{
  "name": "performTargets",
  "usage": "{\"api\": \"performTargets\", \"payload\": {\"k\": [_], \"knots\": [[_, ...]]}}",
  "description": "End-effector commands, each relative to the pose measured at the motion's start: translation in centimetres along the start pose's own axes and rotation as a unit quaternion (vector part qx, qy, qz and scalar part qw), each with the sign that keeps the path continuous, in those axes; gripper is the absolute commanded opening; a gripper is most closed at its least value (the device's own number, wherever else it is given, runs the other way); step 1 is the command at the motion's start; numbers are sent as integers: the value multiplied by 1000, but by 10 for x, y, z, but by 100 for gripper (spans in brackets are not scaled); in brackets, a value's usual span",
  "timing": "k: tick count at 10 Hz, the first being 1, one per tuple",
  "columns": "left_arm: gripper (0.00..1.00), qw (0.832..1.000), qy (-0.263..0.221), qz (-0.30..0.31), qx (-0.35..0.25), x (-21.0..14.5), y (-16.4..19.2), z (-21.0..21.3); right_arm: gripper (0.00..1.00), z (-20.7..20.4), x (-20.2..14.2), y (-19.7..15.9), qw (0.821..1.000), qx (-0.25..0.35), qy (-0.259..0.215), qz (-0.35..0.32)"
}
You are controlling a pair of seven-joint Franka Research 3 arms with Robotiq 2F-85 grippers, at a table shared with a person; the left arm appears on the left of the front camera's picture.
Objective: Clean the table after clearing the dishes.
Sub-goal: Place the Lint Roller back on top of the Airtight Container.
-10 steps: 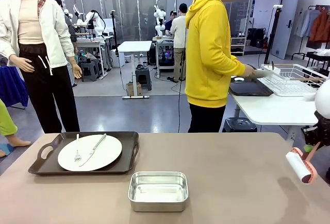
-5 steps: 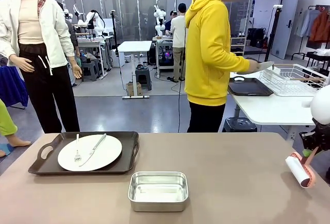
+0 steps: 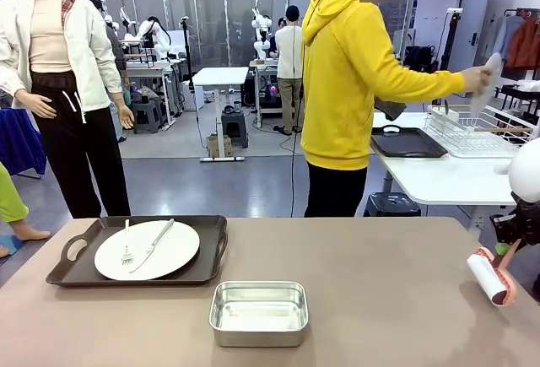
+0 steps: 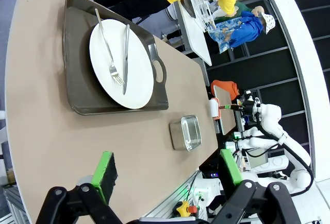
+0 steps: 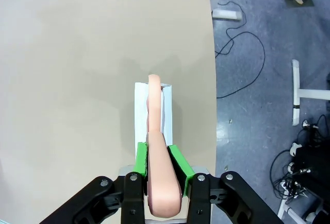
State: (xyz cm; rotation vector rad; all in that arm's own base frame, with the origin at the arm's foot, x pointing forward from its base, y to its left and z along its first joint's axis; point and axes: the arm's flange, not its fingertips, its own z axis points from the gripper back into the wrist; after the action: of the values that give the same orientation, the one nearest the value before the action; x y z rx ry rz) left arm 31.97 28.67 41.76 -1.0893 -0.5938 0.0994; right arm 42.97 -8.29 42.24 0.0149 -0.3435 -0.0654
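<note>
A grey floor (image 3: 245,186) runs to the far side. On the right stands a white table (image 3: 447,181) bearing a wire rack (image 3: 472,135). A small white table (image 3: 221,76) sits far off before glass partitions (image 3: 202,0).

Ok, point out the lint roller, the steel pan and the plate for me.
lint roller (image 3: 488,274): front view, on its white roll.
steel pan (image 3: 258,315): front view, on its bare floor.
plate (image 3: 173,253): front view, on its bare right half.

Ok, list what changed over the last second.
The person's hand lifted a white plate up and rightward, above the wire rack. The lint roller, clamped in the right end effector, dipped slightly. The loaded tray and the steel pan stayed put.
</note>
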Motion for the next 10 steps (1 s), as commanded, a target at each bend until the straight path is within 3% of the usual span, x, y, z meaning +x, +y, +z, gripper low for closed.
{"api": "performTargets", "payload": {"k": [1, 3, 4, 6, 8, 10], "knots": [[100, 1000, -5, -9, -6, 0, -1, 3, 22, 2, 2, 1, 1000, -4, -8, -9], [100, 1000, -5, -9, -6, 0, -1, 3, 22, 0, 0, 0, 1000, 0, 0, 0], [100, 1000, -5, -9, -6, 0, -1, 3, 22, 38, -4, 30, 984, 72, -49, 154], [100, 1000, -5, -9, -6, 0, -1, 3, 22, 102, -1, 93, 936, 139, -82, 311], [100, 1000, -5, -9, -6, 0, -1, 3, 22, 148, 2, 166, 871, 160, -61, 461], [100, 1000, -5, -9, -6, 0, -1, 3, 22, 167, 16, 260, 779, 192, -36, 596]]}}
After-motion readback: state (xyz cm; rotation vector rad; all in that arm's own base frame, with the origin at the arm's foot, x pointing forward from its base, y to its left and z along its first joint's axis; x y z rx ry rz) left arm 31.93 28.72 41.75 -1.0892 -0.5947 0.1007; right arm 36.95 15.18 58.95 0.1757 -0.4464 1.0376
